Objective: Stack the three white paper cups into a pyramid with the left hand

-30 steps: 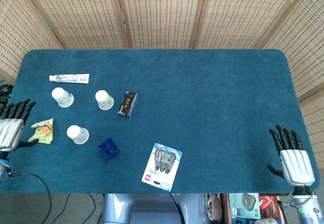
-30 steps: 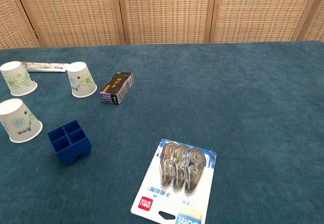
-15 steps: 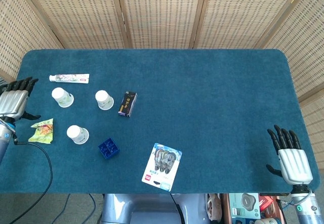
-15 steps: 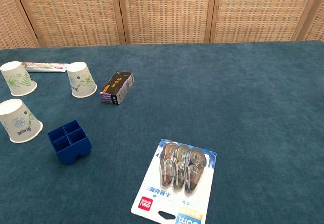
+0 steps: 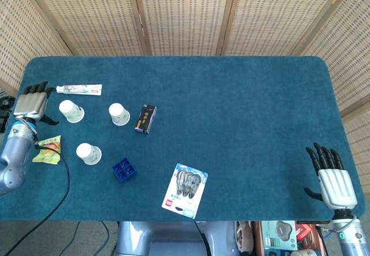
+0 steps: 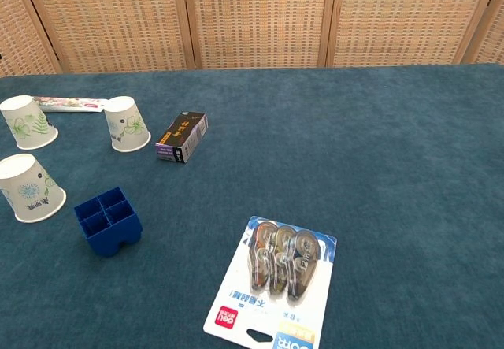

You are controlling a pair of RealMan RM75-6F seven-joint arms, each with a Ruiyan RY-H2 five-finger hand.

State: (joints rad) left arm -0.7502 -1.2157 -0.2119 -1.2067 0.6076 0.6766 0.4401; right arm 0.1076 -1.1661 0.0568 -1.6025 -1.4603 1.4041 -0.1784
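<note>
1. At the desk's (image 5: 243, 106) far-left edge, your left hand (image 5: 33, 104) has moved forward from beside the snack packet (image 5: 48, 149) to just left of the far-left cup (image 5: 71, 111); its fingers are spread and it holds nothing.
2. Your right hand (image 5: 332, 179) has barely moved at the near-right corner, fingers spread, empty.
3. All three cups stand upside down and apart: the far-left one, the middle cup (image 5: 119, 114) and the near cup (image 5: 88, 154).
4. That move suggests you are lining up a first grasp; no stacking has begun.
5. Around them lie the toothpaste tube (image 5: 79, 89), dark box (image 5: 145, 119) and blue tray (image 5: 124, 170).
</note>
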